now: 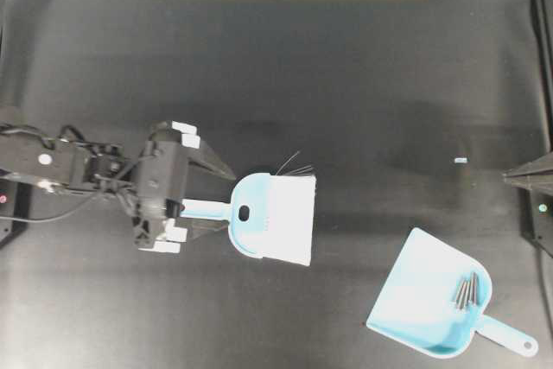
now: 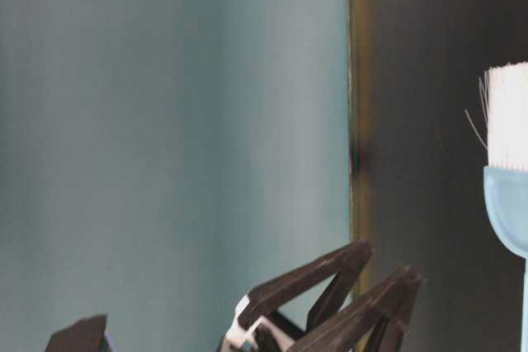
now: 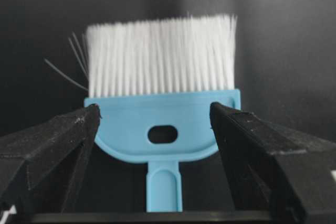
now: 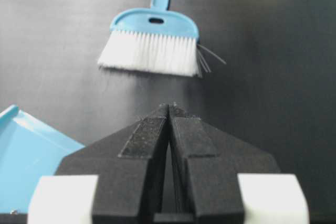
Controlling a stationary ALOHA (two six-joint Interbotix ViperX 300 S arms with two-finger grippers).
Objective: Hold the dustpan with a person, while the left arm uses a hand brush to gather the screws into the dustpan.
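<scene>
Black and spread wide, my left gripper (image 3: 157, 129) straddled the hand brush (image 1: 275, 216) without holding it, its handle lying on the surface (image 1: 346, 84). By my judgement the sweeping was done: the screws (image 1: 467, 290) sat inside the dustpan (image 1: 423, 308). My right gripper (image 4: 169, 109) was pinched together, empty. Nothing blocked me.

**Setting: robot lab bench**

Flat black desk (image 1: 363, 84) with a matte mat surface, backed by a plain teal wall panel (image 2: 165, 121). Two black jointed robot arms are fixed at opposite desk edges: the left arm (image 1: 78, 170) trailing loose cables, the right (image 1: 531, 177) only partly seen. Small indicator lights glow beside each base. No household furnishings.
</scene>
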